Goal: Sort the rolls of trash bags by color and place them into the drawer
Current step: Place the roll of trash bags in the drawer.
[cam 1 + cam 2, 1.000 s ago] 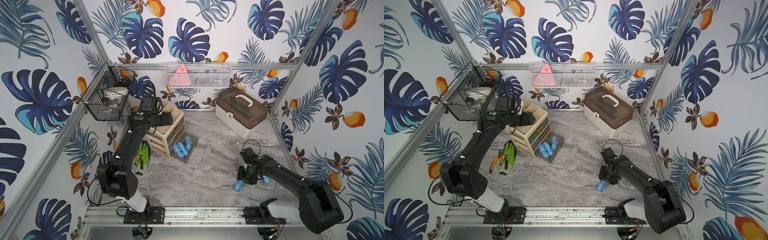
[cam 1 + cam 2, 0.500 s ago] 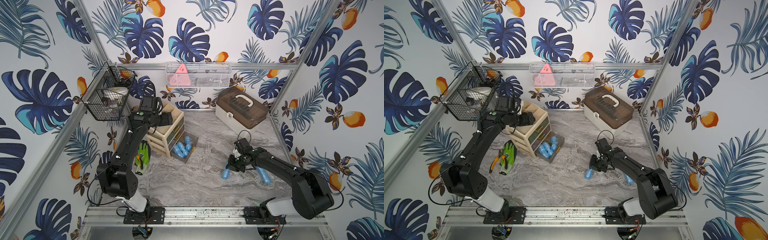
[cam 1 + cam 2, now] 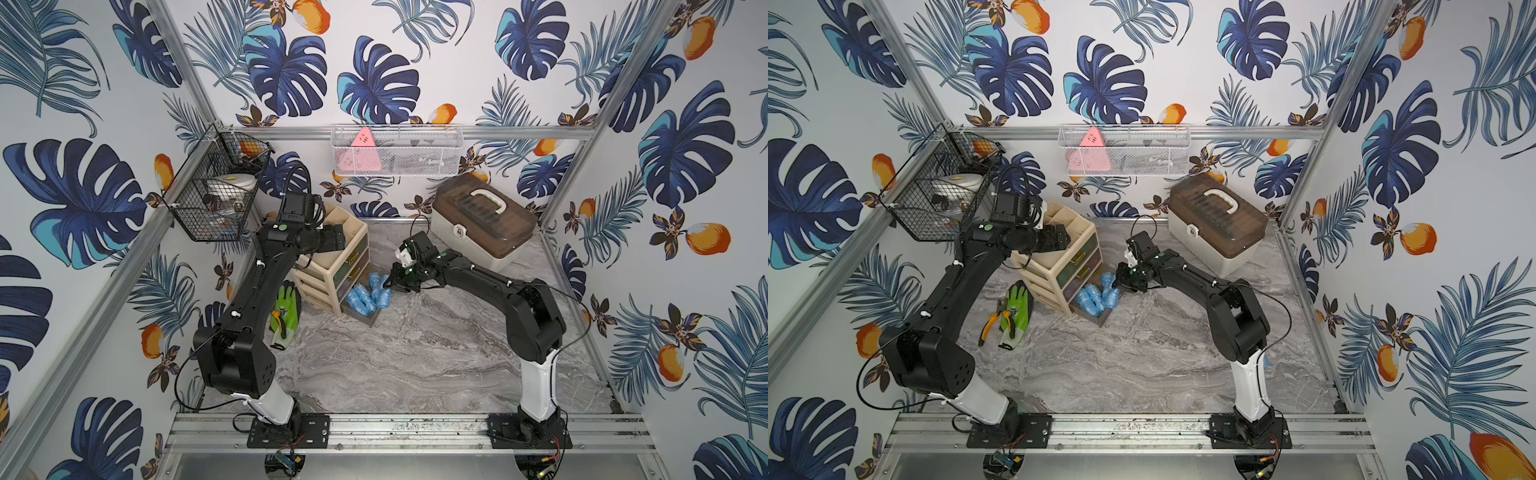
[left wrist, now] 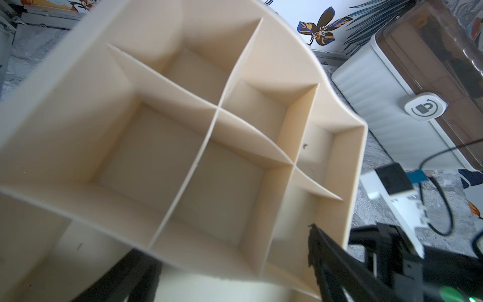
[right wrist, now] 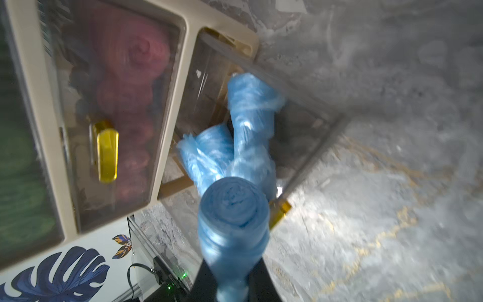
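Several blue rolls (image 3: 368,296) lie in the open bottom drawer (image 3: 365,318) of the drawer unit (image 3: 328,266). Your right gripper (image 3: 390,286) is clamped on one more blue roll (image 5: 234,211) just above that drawer, matching its colour. Pink rolls (image 5: 130,104) sit behind the closed front above. The left gripper (image 3: 337,240) is spread wide over the unit's top, idle.

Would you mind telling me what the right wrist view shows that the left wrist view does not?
Only the right wrist view: a blue roll clamped in the right end effector, more blue rolls in the open bottom drawer, and pink rolls behind a closed drawer front. Only the left wrist view: a divided top tray, its visible compartments empty, and the white storage box. Both: the beige organizer and the marble tabletop.
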`<action>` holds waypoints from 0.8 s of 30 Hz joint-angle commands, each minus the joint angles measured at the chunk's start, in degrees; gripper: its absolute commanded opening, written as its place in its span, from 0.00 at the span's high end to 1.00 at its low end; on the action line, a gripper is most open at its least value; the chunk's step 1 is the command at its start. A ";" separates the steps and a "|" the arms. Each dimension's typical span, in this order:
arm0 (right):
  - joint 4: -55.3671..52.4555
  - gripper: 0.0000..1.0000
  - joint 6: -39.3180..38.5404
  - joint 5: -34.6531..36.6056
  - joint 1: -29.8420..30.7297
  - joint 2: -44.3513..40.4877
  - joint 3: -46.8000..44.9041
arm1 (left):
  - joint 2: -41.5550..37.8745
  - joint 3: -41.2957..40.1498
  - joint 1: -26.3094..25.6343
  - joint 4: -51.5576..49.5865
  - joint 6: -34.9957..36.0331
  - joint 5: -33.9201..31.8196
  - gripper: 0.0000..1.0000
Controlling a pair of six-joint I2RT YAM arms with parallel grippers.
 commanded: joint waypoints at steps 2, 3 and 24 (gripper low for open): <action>-0.24 0.95 -1.82 -1.58 0.31 6.83 7.01 | 0.52 0.24 0.23 -2.12 0.13 0.23 0.10; 0.11 0.95 -2.10 -1.69 0.36 7.81 7.91 | 0.52 0.24 0.23 -2.10 0.09 0.23 0.10; -13.32 0.92 -12.18 6.42 3.86 20.42 25.61 | 0.90 0.33 0.32 -2.10 0.23 0.27 0.10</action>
